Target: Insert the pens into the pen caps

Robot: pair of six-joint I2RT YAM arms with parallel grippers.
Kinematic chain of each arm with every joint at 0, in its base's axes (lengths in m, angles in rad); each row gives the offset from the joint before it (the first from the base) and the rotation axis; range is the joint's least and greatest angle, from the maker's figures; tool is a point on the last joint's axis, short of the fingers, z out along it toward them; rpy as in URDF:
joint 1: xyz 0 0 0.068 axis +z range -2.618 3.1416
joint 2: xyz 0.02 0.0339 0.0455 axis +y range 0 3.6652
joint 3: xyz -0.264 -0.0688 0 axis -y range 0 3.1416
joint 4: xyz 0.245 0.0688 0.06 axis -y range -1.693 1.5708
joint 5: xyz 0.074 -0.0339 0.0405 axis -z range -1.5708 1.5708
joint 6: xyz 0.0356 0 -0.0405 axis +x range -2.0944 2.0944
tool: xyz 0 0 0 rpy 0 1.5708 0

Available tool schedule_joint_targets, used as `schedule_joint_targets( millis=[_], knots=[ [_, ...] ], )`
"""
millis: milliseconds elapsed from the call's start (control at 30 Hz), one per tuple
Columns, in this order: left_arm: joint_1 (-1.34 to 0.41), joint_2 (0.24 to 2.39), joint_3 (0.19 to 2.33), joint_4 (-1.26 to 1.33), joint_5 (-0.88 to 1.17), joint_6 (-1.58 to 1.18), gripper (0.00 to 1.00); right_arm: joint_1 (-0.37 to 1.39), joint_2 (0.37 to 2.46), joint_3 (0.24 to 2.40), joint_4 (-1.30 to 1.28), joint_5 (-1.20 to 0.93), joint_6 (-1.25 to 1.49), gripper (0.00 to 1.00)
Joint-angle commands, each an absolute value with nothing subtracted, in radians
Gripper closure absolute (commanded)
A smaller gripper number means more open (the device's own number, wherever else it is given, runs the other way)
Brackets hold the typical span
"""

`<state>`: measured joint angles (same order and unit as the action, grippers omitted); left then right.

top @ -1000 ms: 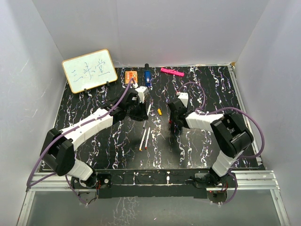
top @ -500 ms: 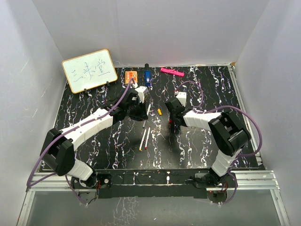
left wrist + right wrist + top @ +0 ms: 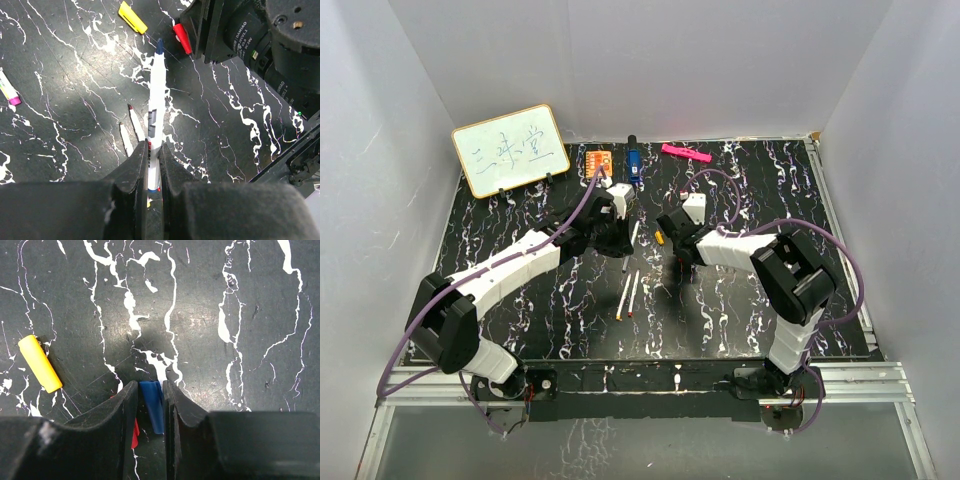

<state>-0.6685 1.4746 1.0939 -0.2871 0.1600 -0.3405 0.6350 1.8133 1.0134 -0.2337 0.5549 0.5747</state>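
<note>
Now clamping a blue-tipped pen at lower centre in the left gripper, tip aimed up-frame near a red cap; pinching a blue cap, bottom centre, in the right gripper

White links, chunky black joints, purple cables; left claw and right claw matte black

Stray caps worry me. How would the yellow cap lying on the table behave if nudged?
The yellow cap lies on its side and looks round, so it would probably roll. Small and seemingly hollow plastic, it is likely very light and may skid across the glossy-looking table.
</note>
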Motion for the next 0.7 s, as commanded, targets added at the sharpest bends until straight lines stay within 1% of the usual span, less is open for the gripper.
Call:
schedule_joint_targets(
  millis=[0,433,667],
  knots=[
    [-0.661,1.419,1.117,-0.301,0.143,-0.336,1.00,0.641,1.890,0.989,-0.392,0.480,0.590,0.75],
    [-0.661,1.427,1.133,-0.307,0.144,-0.333,1.00,0.640,1.845,0.941,-0.413,0.439,0.592,0.72],
    [-0.661,1.434,1.139,-0.308,0.145,-0.336,1.00,0.641,1.839,0.934,-0.405,0.412,0.584,0.72]
  ],
)
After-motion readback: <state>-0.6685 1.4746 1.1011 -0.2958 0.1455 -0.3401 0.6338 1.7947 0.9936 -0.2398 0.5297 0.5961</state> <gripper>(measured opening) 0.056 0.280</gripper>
